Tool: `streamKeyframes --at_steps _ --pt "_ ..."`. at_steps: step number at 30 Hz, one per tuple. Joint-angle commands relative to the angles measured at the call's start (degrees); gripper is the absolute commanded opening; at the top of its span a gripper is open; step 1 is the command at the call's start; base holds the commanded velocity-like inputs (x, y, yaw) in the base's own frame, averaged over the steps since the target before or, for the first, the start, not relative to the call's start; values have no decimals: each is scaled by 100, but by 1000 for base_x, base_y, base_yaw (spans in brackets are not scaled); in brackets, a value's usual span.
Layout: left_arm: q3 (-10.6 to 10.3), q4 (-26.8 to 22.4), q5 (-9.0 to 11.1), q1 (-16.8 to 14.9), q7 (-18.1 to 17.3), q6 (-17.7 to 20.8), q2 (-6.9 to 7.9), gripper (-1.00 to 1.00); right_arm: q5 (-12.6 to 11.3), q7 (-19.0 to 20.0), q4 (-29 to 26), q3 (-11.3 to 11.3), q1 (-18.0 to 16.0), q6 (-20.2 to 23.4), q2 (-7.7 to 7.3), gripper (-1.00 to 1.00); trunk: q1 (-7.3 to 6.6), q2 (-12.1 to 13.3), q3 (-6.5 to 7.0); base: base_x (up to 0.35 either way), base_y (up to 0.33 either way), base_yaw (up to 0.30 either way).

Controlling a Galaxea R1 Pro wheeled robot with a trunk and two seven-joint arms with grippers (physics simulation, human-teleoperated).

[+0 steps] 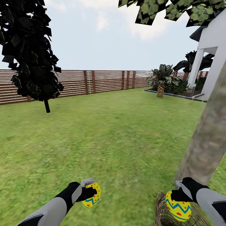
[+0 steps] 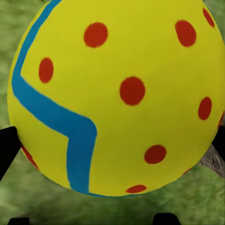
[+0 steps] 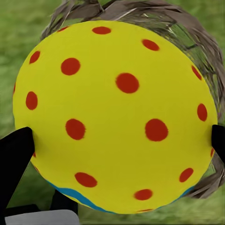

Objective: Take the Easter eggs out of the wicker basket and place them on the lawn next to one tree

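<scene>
Two Easter eggs show, one per gripper, with one wicker basket (image 1: 163, 213) and one thick mottled tree (image 1: 207, 138) rising just behind the basket on the lawn (image 1: 119, 135). The left gripper (image 1: 89, 191) clamps a zigzag-banded egg (image 1: 91, 195) over grass well to the basket's left, while the right gripper (image 1: 175, 194) pinches the other egg (image 1: 178, 206) directly above the basket's rim. The right wrist view shows that egg's (image 3: 115, 117) dotted side ringed by wicker (image 3: 197, 42), and the left wrist view shows its egg (image 2: 117, 93) over blurred grass.
</scene>
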Motion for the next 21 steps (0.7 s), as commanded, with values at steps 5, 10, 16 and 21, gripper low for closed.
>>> streamKeyframes --at_steps 5,10,16,21 --pt "31 -3 -23 0 -23 11 -4 -100 -44 5 -7 47 -3 41 96 -100 -1 -4 -6 -79 311 0" --pt "31 -7 -23 0 -25 10 5 -100 -39 5 181 46 -3 25 103 -100 -1 -4 -6 -2 332 -99" --pt "31 -9 -21 0 -25 10 5 -100 -60 5 195 34 -3 23 79 -100 -1 -4 -6 0 333 -294" --pt "31 -2 -19 0 -33 10 5 -100 -65 6 195 34 -3 23 78 -100 -1 -4 -6 0 333 -298"
